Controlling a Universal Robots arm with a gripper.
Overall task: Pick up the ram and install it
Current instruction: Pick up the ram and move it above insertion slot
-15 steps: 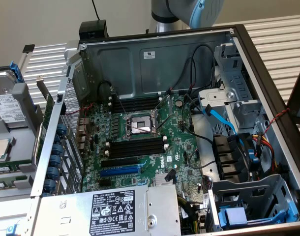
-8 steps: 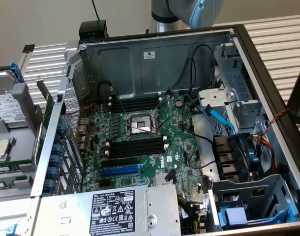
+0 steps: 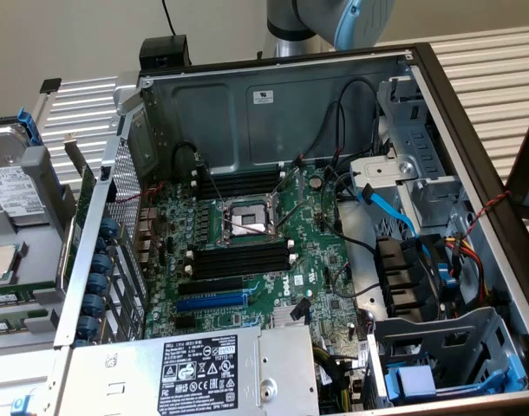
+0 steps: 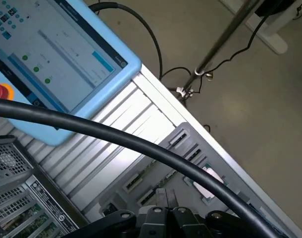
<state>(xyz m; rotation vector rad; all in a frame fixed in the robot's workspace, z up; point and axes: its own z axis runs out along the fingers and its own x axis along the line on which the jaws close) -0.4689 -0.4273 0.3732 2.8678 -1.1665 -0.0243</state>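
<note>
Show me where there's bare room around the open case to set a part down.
Bare ribbed table runs along the case wall on the exterior view's right, and a smaller strip sits past its upper-left corner. Crowded: the motherboard, strung with cables, and the hard drive side on the left.

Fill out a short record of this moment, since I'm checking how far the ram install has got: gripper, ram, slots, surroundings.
gripper: gripper shut, close to the gray holder
ram: ram, green with a white label, sits in the holder, not gripped
slots: long black slots on the motherboard have no stick in them; blue slot lies beside them
case: case open
nearby: blue tablet; black cable runs in front of the holder
</note>
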